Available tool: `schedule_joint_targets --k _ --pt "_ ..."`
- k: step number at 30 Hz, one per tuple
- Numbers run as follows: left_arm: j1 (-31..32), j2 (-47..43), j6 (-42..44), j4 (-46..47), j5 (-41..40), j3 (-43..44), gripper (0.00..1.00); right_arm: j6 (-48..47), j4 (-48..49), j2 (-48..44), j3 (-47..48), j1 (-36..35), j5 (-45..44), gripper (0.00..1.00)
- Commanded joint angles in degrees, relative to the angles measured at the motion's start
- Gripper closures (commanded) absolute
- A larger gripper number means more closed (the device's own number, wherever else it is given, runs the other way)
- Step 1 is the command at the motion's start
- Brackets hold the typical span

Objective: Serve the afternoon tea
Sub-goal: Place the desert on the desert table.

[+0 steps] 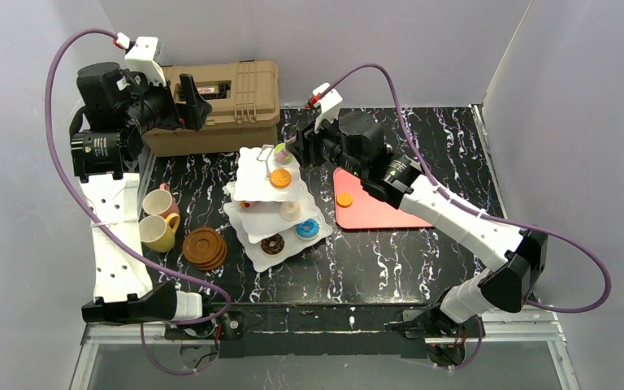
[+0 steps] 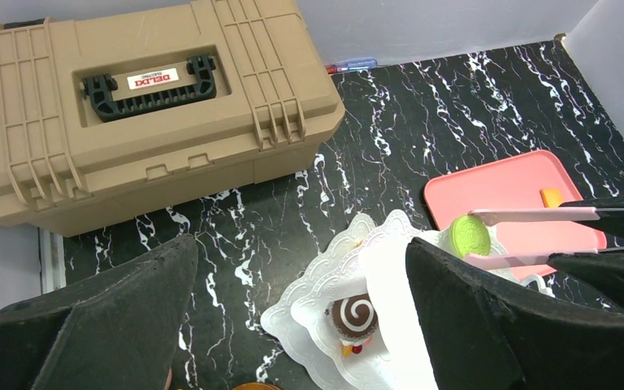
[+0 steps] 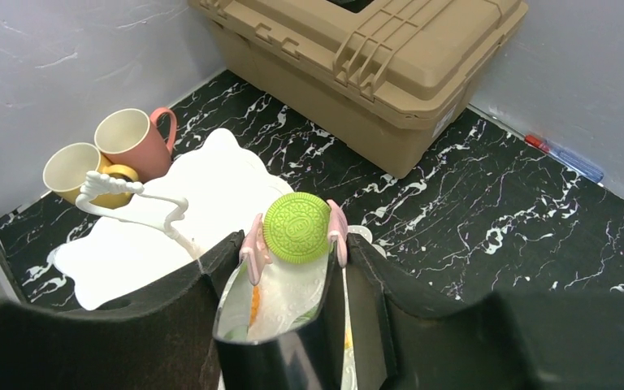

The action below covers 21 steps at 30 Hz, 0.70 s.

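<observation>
**Green cookie hanging over the top tier**

Nearest the arm bases, a stack of brown saucers (image 1: 205, 248) is sitting on the black marbled table (image 1: 422, 260); how many are in it is not showing. Just beside it, the yellow cup (image 1: 157, 232) and the pink cup (image 1: 159, 202) are standing upright and touching each other.

To their right the white tiered stand (image 1: 252, 185) is standing at mid-table. Its bottom plate is carrying a chocolate doughnut (image 1: 273, 244) and a blue one (image 1: 307, 229). The middle plate is lying mostly hidden under the top one, so its pastries are hard to make out. An orange biscuit (image 1: 279, 180) is resting on the top plate.

The right gripper (image 3: 292, 268) is squeezing pink tongs (image 2: 536, 215), whose tips are pinching a green cookie (image 3: 296, 227) above the top plate's far corner, near the wire loop (image 3: 130, 199).

Right of the stand, the pink-red tray (image 1: 374, 213) is lying partly under the right arm, with one orange biscuit (image 1: 344, 199) on it.

Farthest back, the left gripper (image 2: 301, 252) is hovering spread wide, holding nothing, over the tan case (image 1: 236, 93); its own fingers are cutting off much of the stand in the left wrist view.
</observation>
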<state>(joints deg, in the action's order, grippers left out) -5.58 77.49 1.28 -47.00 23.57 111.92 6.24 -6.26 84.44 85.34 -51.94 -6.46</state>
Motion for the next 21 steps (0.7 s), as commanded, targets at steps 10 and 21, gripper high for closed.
schedule_joint_targets --k 10,21 --pt "-0.6 -1.0 -0.3 0.5 1.2 0.0 0.02 0.4 3.7 -2.5 2.5 -0.3 -1.1 0.37" --pt "-0.5 -0.7 -0.7 0.4 1.5 0.5 0.02 -1.3 2.8 -6.3 2.8 1.9 -6.5 0.41"
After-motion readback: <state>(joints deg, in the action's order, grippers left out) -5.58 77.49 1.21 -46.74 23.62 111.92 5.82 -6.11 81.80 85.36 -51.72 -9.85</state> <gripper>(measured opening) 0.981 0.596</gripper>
